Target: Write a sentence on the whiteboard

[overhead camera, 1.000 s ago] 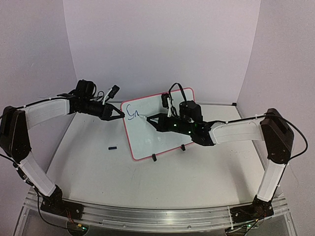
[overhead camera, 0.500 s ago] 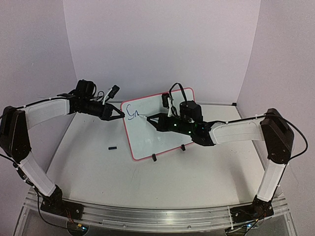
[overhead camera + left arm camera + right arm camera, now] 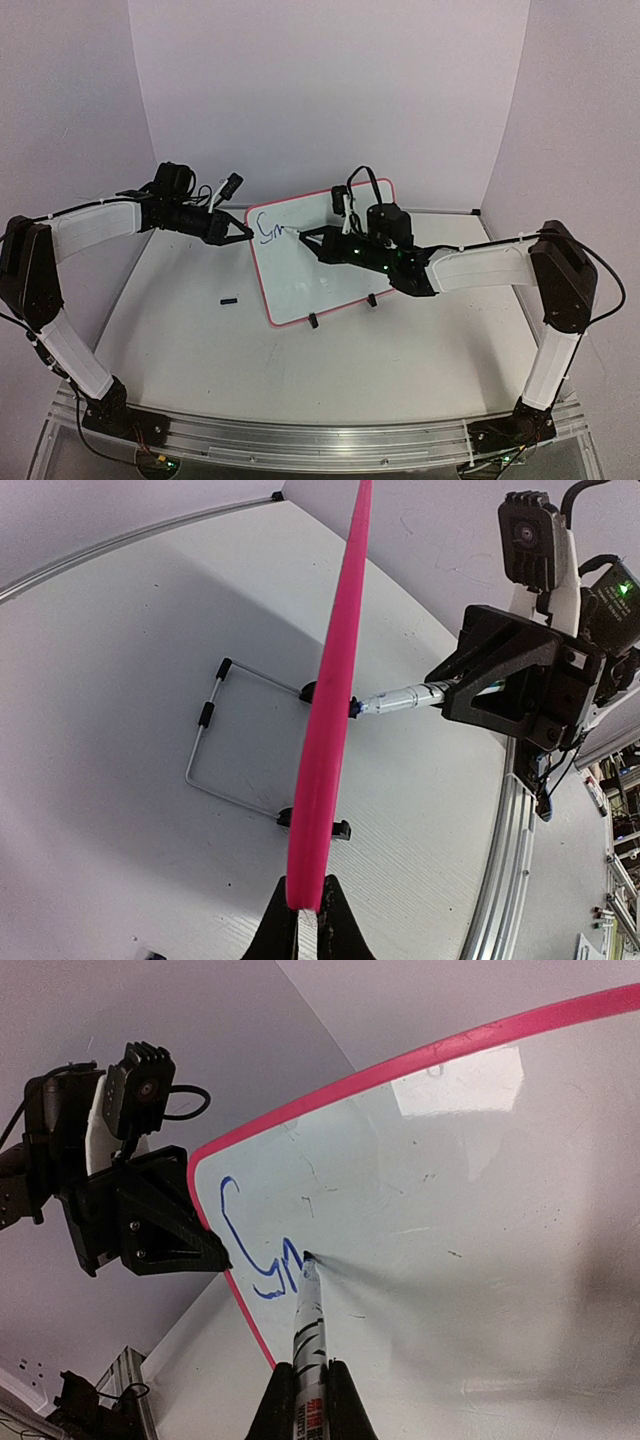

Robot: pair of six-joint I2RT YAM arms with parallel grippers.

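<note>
Top view. Left gripper (image 3: 243, 236) has its jaws pressed together on the left edge of the small white whiteboard with the thin red-pink frame (image 3: 330, 280). Right gripper (image 3: 305, 240) has its jaws pinched on a slim white marker pen (image 3: 291, 238), which points left with its tip on the board face. The board stands on its long edge on two black clip feet (image 3: 313, 321) mid-bench, leaning back, its long axis running left to right. Blue handwritten lettering (image 3: 268, 232) sits in the upper left corner and reads "Sm" so far. A small black piece (image 3: 229, 299) lies on the white bench (image 3: 180, 340), left of the board and apart from it.

Left wrist view. The board is seen edge-on, with the frame clamped between the jaws at the bottom. A grey wire stand (image 3: 205, 750) is behind the board. The marker meets the face from the right.

Right wrist view. The marker's long axis runs up from the jaws, its tip touching the board just right of the blue strokes. The left gripper's black jaws meet the frame beside the lettering.
</note>
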